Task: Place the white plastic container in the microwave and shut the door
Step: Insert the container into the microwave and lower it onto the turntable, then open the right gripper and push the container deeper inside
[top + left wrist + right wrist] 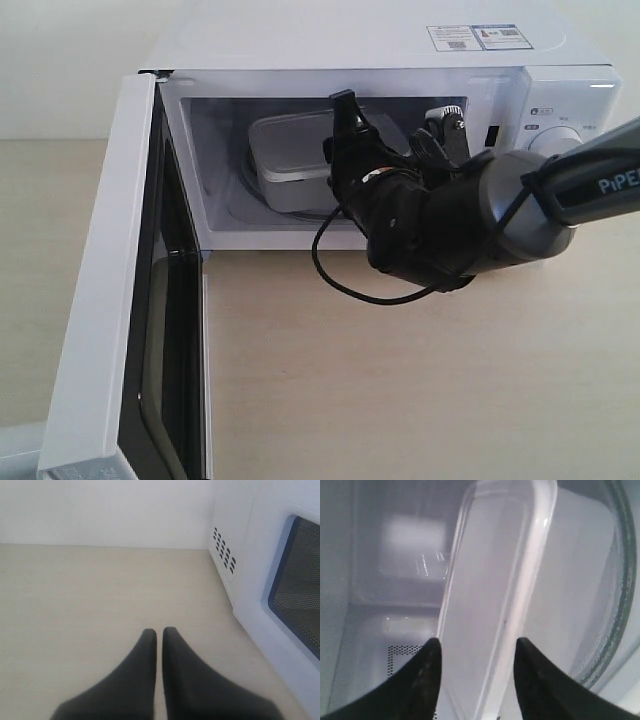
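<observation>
The white plastic container (290, 160) lies flat inside the microwave (350, 40), around the middle of the cavity. My right gripper (340, 148) reaches into the cavity mouth at the container's near end. In the right wrist view this gripper (477, 645) is open, its fingers wide apart, and the container (490, 605) runs away between them without visible contact. The door (100, 300) is swung fully open at the left. My left gripper (159, 632) is shut on nothing, well above the table beside the microwave; the exterior view does not show it.
The glass turntable (620, 605) lies under the container. A black cable (340, 275) loops down from the right arm over the wooden table (400, 380). The control panel knob (560, 140) is partly behind the arm. Side vents (225, 555) and the door's dark window (300, 580) stand near the left gripper.
</observation>
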You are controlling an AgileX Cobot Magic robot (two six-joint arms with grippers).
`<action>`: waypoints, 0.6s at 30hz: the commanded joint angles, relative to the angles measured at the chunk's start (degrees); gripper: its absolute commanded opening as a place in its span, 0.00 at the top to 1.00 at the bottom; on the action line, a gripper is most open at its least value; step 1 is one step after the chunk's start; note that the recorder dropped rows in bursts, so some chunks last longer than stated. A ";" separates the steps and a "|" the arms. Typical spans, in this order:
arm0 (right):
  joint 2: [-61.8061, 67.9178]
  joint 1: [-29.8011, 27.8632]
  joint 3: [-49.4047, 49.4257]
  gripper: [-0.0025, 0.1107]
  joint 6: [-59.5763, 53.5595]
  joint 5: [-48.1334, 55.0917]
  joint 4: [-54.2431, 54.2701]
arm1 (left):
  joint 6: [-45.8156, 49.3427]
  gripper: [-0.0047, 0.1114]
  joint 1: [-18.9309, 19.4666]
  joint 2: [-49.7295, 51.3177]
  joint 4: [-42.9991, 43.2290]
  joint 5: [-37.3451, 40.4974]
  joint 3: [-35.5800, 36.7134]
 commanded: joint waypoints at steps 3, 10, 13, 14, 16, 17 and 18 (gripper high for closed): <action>-0.22 -0.20 -0.14 0.57 -0.64 3.75 -0.65 | -0.19 0.92 0.19 -0.14 -0.27 -0.04 0.18; -1.34 0.47 1.37 0.57 -8.23 7.02 -4.17 | -0.19 0.92 0.19 -0.14 -0.27 -0.04 0.18; -3.19 0.55 3.52 0.57 -14.04 8.26 -7.73 | -0.19 0.92 0.19 -0.14 -0.27 -0.04 0.18; -4.04 0.55 4.50 0.57 -16.76 9.10 -7.99 | -0.19 0.92 0.19 -0.14 -0.27 -0.04 0.18; -5.50 0.55 6.17 0.58 -23.93 10.72 -8.31 | -0.19 0.92 0.19 -0.14 -0.27 -0.04 0.18; -6.49 0.42 6.71 0.59 -27.79 12.76 -8.31 | -0.19 0.92 0.19 -0.14 -0.27 -0.04 0.18; -7.38 0.33 7.23 0.62 -31.86 14.56 -8.31 | -0.19 0.92 0.19 -0.14 -0.27 -0.04 0.18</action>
